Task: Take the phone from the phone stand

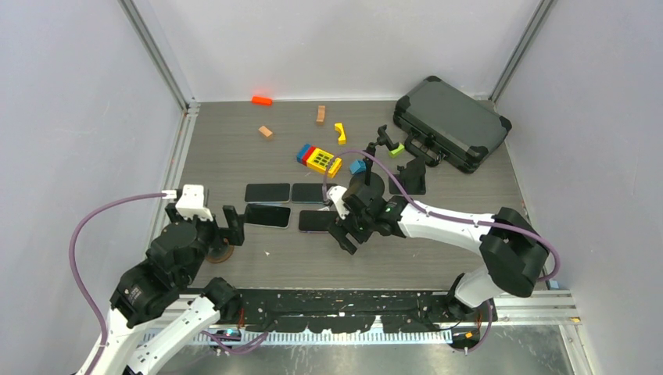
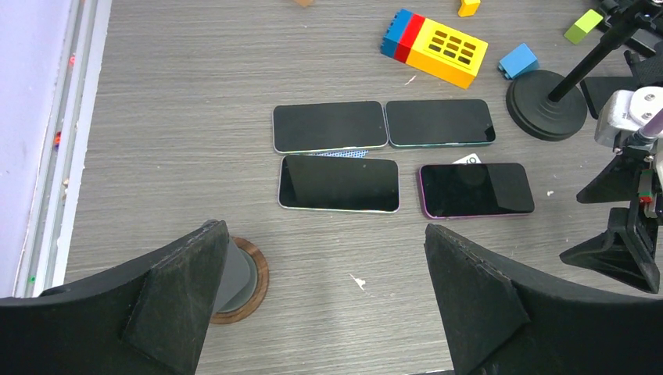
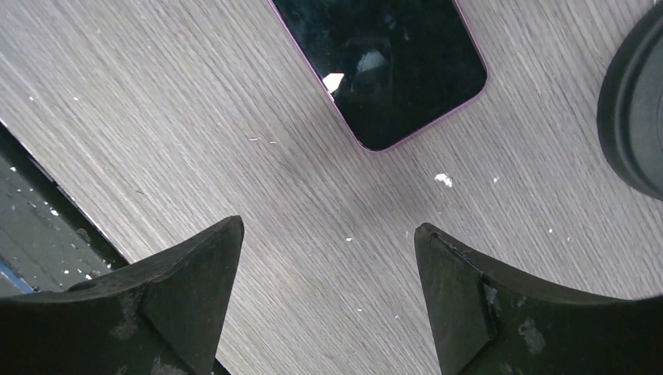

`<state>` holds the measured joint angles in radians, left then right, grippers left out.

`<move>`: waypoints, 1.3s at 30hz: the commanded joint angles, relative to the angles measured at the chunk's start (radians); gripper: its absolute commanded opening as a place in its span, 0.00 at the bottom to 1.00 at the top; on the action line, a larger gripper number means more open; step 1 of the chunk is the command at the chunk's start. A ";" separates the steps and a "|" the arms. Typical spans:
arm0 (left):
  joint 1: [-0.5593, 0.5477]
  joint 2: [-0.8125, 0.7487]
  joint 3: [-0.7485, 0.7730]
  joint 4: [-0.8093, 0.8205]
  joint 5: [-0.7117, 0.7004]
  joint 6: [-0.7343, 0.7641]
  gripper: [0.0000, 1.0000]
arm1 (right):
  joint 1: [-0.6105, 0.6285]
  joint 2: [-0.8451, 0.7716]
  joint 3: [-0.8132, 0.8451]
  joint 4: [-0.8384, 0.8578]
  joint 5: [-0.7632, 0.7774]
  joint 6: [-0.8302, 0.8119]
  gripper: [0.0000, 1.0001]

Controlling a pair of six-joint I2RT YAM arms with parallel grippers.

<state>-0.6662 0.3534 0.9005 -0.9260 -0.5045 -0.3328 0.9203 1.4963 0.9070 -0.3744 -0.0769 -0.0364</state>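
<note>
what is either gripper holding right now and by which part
Nothing is held. The left gripper and the right gripper both stand open and empty; the purple-edged phone lies flat ahead of the right one, untouched.

Bright, even, diffuse light falls from overhead, and the pale grey walls (image 1: 336, 47) show no hot spots. Shadows on the grey wood-grain tabletop (image 1: 313, 258) are short and soft-edged, with a faint one hugging the black hard-shell case (image 1: 449, 121) at far right. In the right wrist view, the purple-edged phone with a black glass screen (image 3: 391, 62) carries a small white glint and cloudy reflections. The top view bows slightly, so the aluminium corner posts (image 1: 156, 55) lean outward. Wood grain is crisp in both wrist views.
</note>
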 commanded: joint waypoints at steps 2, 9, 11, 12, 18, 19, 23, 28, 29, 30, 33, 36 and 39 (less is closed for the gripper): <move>0.003 0.015 -0.002 0.022 -0.001 0.014 1.00 | -0.014 0.027 -0.007 0.043 0.051 0.035 0.83; 0.002 0.009 -0.002 0.021 -0.006 0.014 1.00 | -0.056 0.180 0.026 0.110 -0.015 0.035 0.68; 0.002 0.010 -0.002 0.021 -0.006 0.014 1.00 | -0.057 0.221 0.061 0.111 -0.025 0.033 0.67; 0.003 0.010 -0.003 0.021 -0.007 0.014 1.00 | -0.057 0.233 0.069 0.111 -0.028 0.032 0.66; 0.003 0.012 -0.003 0.021 -0.009 0.015 1.00 | -0.053 0.301 0.135 0.116 -0.036 0.020 0.61; 0.003 0.012 -0.003 0.021 -0.011 0.015 1.00 | -0.052 0.301 0.140 0.122 -0.037 0.017 0.61; 0.003 0.012 -0.004 0.020 -0.012 0.015 1.00 | -0.048 0.284 0.133 0.162 -0.033 0.012 0.61; 0.003 0.017 -0.006 0.022 -0.014 0.016 1.00 | -0.046 0.208 0.122 0.181 0.017 0.021 0.63; 0.002 0.021 -0.009 0.024 -0.014 0.017 1.00 | -0.045 0.174 0.118 0.179 0.027 0.023 0.65; 0.002 0.025 -0.014 0.029 -0.015 0.020 1.00 | -0.045 0.153 0.103 0.179 0.043 0.031 0.67; 0.002 0.063 -0.015 0.028 -0.024 0.031 1.00 | -0.044 0.037 0.055 0.211 0.045 0.073 0.73; 0.002 0.104 -0.011 0.019 -0.032 0.029 1.00 | -0.043 -0.060 -0.004 0.247 -0.020 0.121 0.81; 0.002 0.131 -0.012 0.020 -0.029 0.029 1.00 | -0.038 -0.182 -0.053 0.264 -0.033 0.233 0.84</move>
<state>-0.6662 0.4522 0.8906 -0.9257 -0.5129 -0.3164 0.8703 1.4555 0.9001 -0.1936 -0.0742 0.0578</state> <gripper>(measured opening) 0.995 0.824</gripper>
